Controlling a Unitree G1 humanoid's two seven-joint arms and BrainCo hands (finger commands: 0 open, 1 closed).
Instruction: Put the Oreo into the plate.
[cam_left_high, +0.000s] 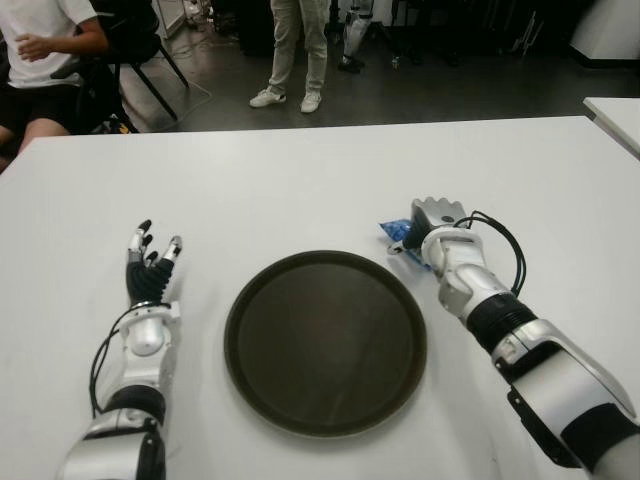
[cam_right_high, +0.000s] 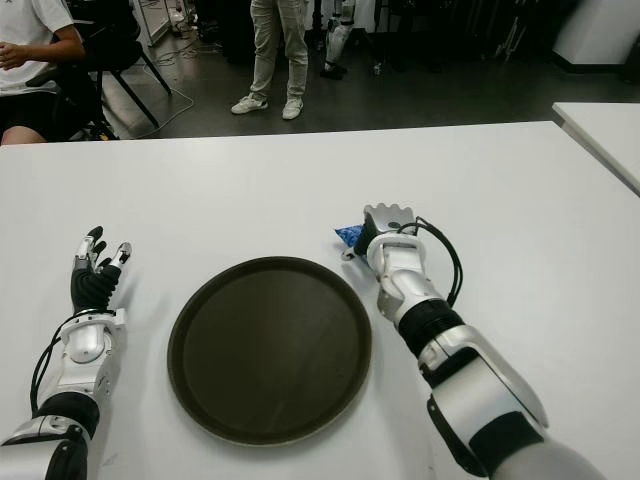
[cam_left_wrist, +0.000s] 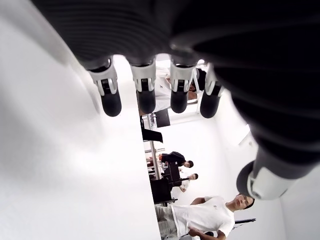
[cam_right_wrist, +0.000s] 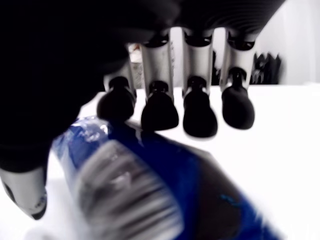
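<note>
A blue Oreo packet (cam_left_high: 394, 233) lies on the white table just off the far right rim of the round dark plate (cam_left_high: 325, 345). My right hand (cam_left_high: 436, 220) is down over the packet. In the right wrist view its fingers (cam_right_wrist: 160, 110) stretch past the far edge of the Oreo packet (cam_right_wrist: 150, 190) and the thumb sits at its side, but the hand is not closed around it. The palm hides most of the packet in the eye views. My left hand (cam_left_high: 150, 265) shows left of the plate, fingers spread and holding nothing.
The white table (cam_left_high: 300, 180) stretches far beyond the plate. Another table's corner (cam_left_high: 615, 115) shows at the far right. A seated person (cam_left_high: 40, 60) and a standing person (cam_left_high: 295, 50) are behind the far edge.
</note>
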